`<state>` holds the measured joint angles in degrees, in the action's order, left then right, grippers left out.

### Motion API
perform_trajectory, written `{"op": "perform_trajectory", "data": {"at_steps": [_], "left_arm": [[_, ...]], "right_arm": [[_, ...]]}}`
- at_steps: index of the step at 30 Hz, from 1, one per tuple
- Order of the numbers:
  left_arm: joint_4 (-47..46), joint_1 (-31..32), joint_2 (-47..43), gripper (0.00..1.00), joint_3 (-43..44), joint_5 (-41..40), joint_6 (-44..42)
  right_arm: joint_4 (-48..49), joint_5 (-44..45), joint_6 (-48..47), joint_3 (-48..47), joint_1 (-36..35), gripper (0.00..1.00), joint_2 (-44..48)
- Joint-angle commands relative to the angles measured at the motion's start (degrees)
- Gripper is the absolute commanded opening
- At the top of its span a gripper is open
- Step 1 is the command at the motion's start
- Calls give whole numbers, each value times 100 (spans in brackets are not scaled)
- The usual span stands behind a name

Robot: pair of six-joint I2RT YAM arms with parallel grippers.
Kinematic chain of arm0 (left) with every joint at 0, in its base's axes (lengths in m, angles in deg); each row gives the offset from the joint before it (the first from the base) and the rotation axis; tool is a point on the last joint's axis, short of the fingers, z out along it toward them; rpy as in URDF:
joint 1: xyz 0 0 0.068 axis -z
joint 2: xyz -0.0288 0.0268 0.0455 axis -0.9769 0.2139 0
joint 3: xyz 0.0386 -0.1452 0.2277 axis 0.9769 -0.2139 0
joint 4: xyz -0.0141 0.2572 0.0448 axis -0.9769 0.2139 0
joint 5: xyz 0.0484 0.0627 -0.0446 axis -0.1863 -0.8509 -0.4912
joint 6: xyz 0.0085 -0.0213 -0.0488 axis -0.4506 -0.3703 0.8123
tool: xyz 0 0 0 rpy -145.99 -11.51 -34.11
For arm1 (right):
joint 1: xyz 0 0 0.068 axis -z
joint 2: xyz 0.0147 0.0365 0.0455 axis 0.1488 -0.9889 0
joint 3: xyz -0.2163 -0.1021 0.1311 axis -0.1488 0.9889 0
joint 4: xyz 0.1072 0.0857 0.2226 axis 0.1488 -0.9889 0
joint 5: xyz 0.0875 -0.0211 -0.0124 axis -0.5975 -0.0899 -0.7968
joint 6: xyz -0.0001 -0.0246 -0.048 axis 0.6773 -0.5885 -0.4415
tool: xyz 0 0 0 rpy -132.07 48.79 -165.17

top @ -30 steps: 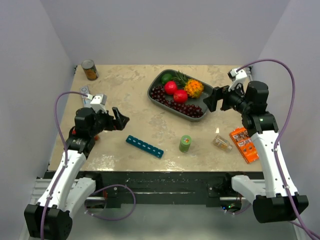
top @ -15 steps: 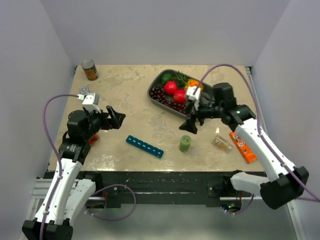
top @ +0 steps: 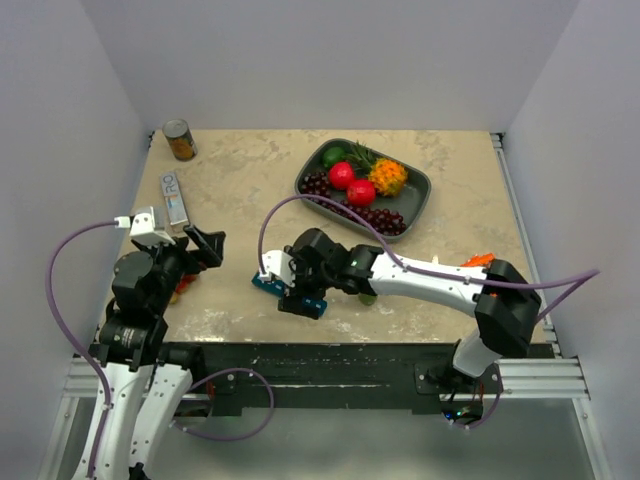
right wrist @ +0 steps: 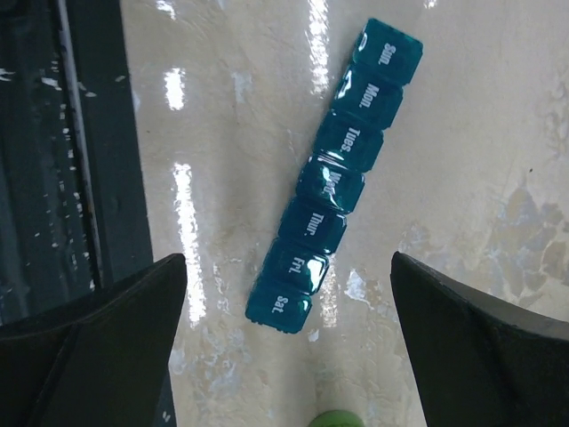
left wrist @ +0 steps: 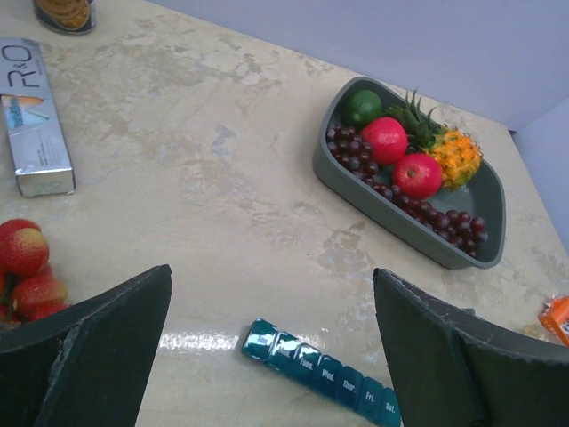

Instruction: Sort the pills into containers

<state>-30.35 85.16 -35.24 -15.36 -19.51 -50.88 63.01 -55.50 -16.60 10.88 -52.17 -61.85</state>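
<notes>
Right end effector (right wrist: 286, 267) hovers spread wide (empty) directly above the teal pill organizer (right wrist: 342, 173).

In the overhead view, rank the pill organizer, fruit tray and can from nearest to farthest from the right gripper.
1. Pill organizer, directly under the right gripper.
2. Fruit tray, farther back, to the right.
3. Can, far left corner.

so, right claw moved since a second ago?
Yes: right claw swung left and nearer, from beside the fruit tray to over the pill organizer.
</notes>
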Motion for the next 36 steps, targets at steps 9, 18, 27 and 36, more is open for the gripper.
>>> {"op": "perform_trajectory", "data": {"at_steps": [9, 18, 27, 36], "left_arm": [[143, -39, -300, 100, -387, -227, 284], [-551, -39, -370, 99, -1292, 564, 1749], [-701, -39, -379, 96, -2198, 811, 3238], [-1296, -39, -423, 95, -3050, 1521, 4363]], "right_arm": [[791, 1236, 697, 238, -115, 89, -917], [704, 1262, 749, 300, -115, 81, -1181], [607, 1298, 820, 185, -62, 48, -1366], [343, 148, 986, -113, 737, 17, -892]]}}
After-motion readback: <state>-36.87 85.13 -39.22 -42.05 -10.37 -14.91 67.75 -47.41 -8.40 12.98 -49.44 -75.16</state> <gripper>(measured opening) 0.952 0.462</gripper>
